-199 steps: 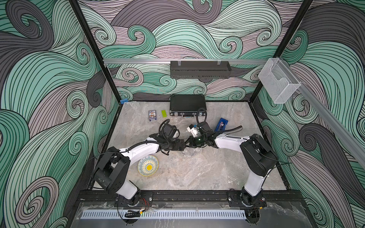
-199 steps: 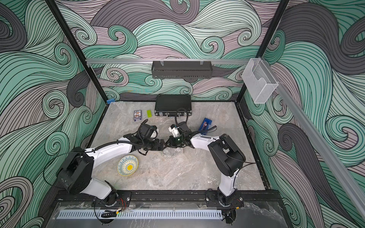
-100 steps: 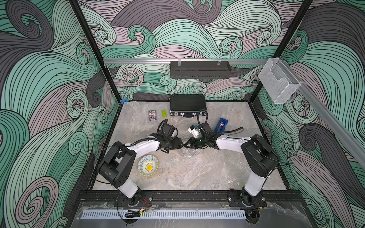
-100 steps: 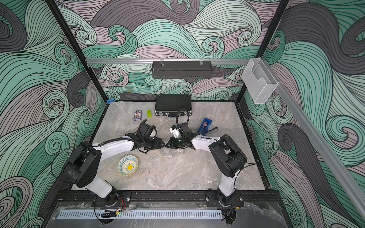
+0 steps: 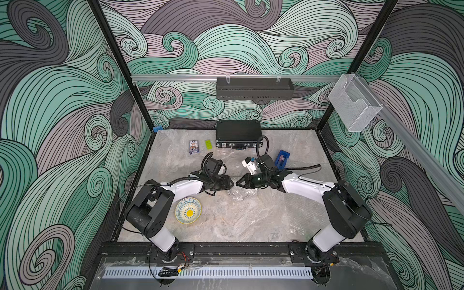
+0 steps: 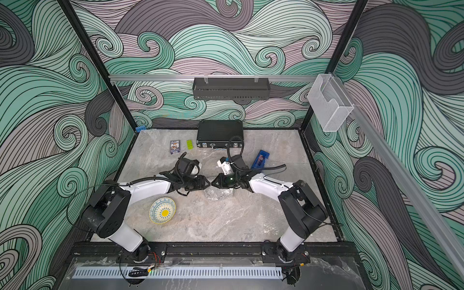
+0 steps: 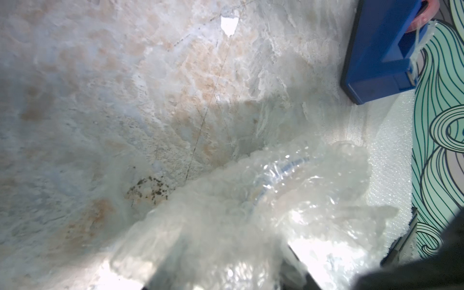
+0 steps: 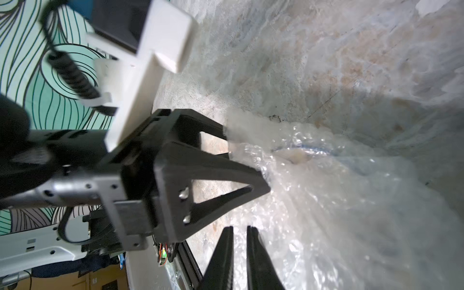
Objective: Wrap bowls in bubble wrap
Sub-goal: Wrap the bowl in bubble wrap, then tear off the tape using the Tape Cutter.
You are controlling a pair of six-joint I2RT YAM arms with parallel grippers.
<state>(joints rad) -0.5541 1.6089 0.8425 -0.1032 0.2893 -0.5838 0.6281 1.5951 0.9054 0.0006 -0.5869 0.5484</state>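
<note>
Left tool [image 8: 246,159]: jaws apart at bubble wrap [image 5: 242,194], desk [image 5: 251,221] centre. Right tool [image 8: 239,227]: jaws barely parted. Small printed box [image 5: 193,146], 11 o'clock: print illegible.

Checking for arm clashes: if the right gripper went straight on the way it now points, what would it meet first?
Most likely the left gripper, facing the right gripper across a small gap; height is unclear, so perhaps the bubble wrap below first.
</note>
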